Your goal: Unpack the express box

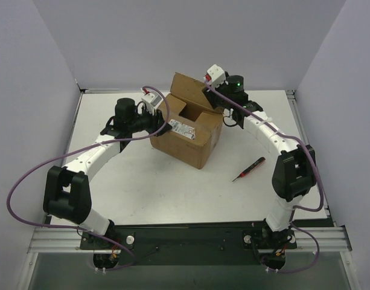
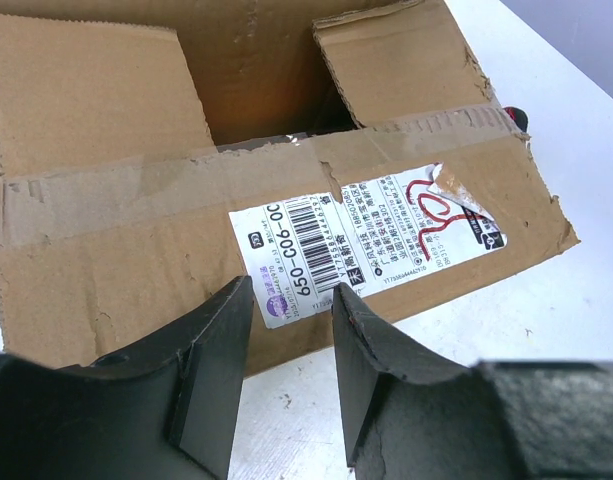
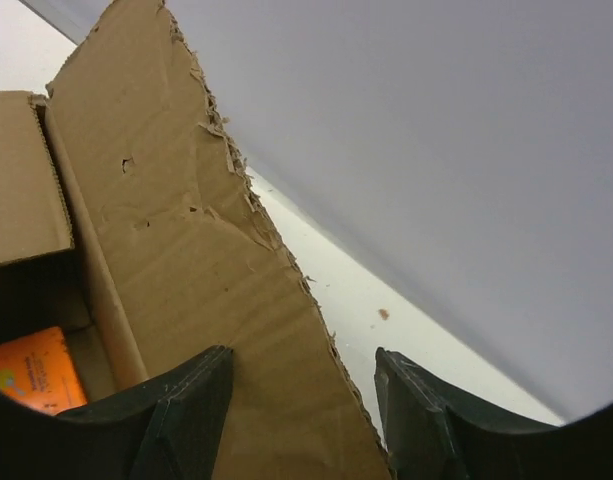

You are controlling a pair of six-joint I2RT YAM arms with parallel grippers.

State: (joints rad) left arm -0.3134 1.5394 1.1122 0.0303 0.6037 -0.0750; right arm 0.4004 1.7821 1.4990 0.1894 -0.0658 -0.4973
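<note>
The express box (image 1: 188, 130), brown cardboard with its flaps up, stands mid-table. Its near flap, folded outward, carries a white printed label (image 2: 366, 235). My left gripper (image 2: 291, 290) hovers open just before that flap's lower edge, with bare table showing between the fingers; it sits at the box's left side (image 1: 162, 125). My right gripper (image 3: 301, 353) is open and straddles the torn edge of the back right flap (image 3: 186, 250), one finger on the flap's inner face, the other outside it. It is at the box's far right corner (image 1: 210, 89). An orange packet (image 3: 31, 370) lies inside.
A red-handled tool (image 1: 248, 169) lies on the white table right of the box. Grey walls close the table at the back and both sides. Purple cables loop from both arms.
</note>
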